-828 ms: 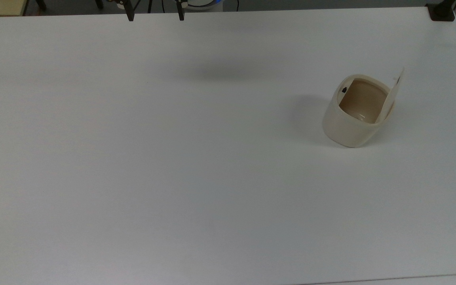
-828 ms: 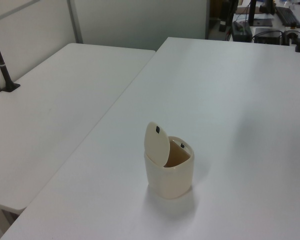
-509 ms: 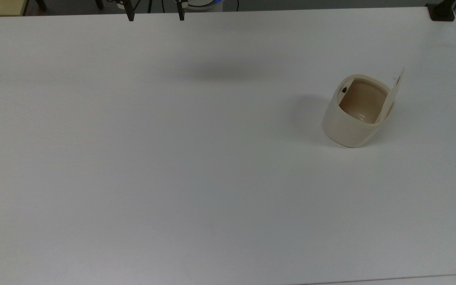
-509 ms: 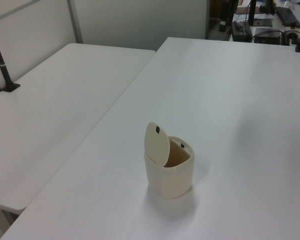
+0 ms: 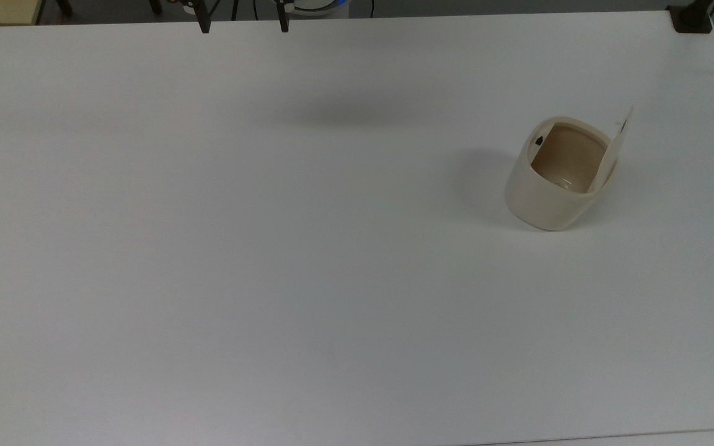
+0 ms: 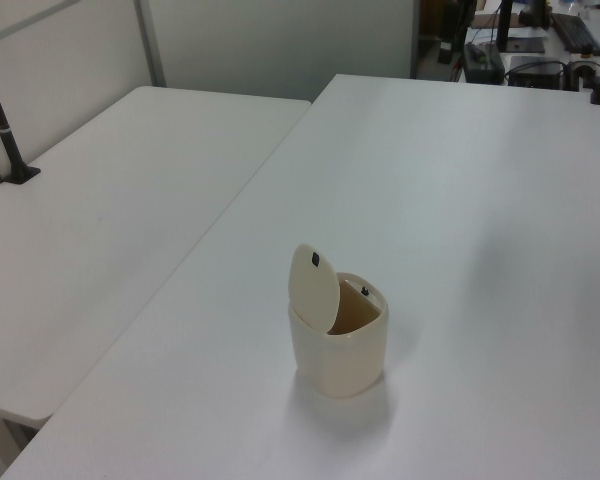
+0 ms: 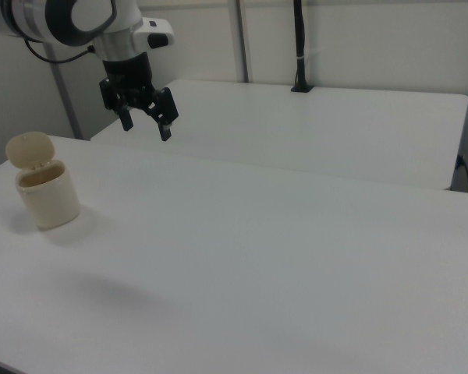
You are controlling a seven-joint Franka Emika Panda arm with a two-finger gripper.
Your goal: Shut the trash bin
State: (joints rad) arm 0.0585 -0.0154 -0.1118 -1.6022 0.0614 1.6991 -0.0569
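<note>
The trash bin [image 5: 552,186] stands upright on the white bench [image 5: 270,248], near the top view's right edge and well short of the bench's corners. Its lid [image 5: 614,145] is swung up on the hinge and stands nearly vertical on the side of the bin toward the top view's right, leaving the tan-brown inside open to view. A small black button [image 5: 538,141] sits at the rim on the side of the bin opposite the lid. In the left view the bin [image 6: 340,350] shows its raised lid [image 6: 313,288] on the left view's left of the opening, with a small dark mark near the lid's top. In the right view the bin [image 7: 47,199] stands at the right view's left edge, lid [image 7: 29,148] up. The gripper [image 7: 145,129] hangs in the air well apart from the bin, higher than it and toward the right view's right of it, with its two fingers spread apart and nothing between them; its fingertips [image 5: 204,25] also peek in at the top view's upper edge, far from the bin
</note>
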